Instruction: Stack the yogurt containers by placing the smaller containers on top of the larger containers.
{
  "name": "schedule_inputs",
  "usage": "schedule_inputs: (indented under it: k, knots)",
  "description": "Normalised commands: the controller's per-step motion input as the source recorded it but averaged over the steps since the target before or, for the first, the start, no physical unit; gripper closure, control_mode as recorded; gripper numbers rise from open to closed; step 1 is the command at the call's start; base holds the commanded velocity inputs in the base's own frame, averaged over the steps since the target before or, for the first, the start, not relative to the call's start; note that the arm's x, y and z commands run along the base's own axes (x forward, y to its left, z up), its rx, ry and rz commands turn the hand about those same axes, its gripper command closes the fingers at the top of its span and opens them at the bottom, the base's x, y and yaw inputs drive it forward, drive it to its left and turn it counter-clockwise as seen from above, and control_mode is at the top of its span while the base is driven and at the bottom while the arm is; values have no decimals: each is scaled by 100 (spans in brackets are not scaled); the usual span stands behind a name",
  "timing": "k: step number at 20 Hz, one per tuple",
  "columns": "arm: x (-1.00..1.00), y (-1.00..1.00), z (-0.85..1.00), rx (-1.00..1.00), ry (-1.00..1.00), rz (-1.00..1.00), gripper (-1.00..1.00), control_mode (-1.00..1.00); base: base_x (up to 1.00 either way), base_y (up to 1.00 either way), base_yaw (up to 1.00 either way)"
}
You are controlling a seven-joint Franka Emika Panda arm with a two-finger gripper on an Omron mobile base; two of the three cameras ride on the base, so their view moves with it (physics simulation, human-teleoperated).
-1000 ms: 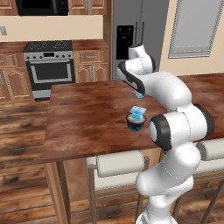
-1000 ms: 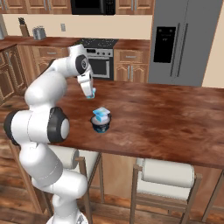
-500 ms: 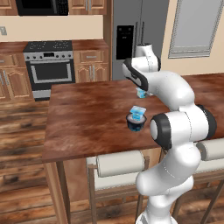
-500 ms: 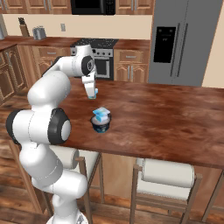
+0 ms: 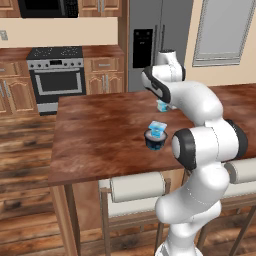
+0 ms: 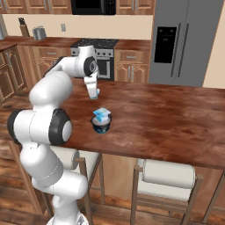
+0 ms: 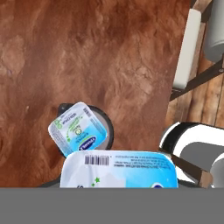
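Hand view: I look down past a light-blue cup [image 7: 119, 169] that sits right at my tool, its barcoded face across the bottom of the picture; beyond it the dark tub [image 7: 105, 127] stands on the tabletop [image 7: 87, 52] with another small cup [image 7: 78, 129] on its top.
Done so far: one smaller container [image 5: 158, 129] already rests on the navy tub [image 5: 155, 140], sitting a little askew to the tub's round rim. I count that half finished.
In hand: my tool [image 6: 94, 94] is set at a middling width around the second light-blue cup [image 5: 162, 105], raised above the wood. I judge it gripped, though the finger tips themselves are hidden behind the cup.
Where it is: the carried cup hangs beyond the stack, toward the far edge of the tabletop [image 6: 167, 114], near the tub [image 6: 101, 125] but not over it.
Left to do: bring the cup over the stack, lower it, let go. Whether it belongs on the first cup or needs another base I cannot tell; I see one tub.
Risk: the cup already placed is small and skewed, so a second one on it may tip.
Surroundings: stools [image 5: 137, 186] tuck under the near edge.
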Motion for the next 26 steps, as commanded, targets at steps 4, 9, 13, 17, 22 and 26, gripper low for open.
schedule_inputs:
  k: [4, 9, 13, 17, 22, 26]
  knots:
    - [26, 0, -9, 4, 0, 0, 100, -100, 0, 0, 0]
    - [24, -1, -9, 9, 0, 0, 100, -100, 0, 0, 0]
    - [24, -4, -6, 7, -1, -1, 100, -100, 0, 0, 0]
    - [25, -8, -3, 1, -3, -3, 100, -100, 0, 0, 0]
    - [19, -3, -1, 0, -1, -1, 100, -100, 0, 0, 0]
    - [0, 0, 0, 0, 0, 0, 100, -100, 0, 0, 0]
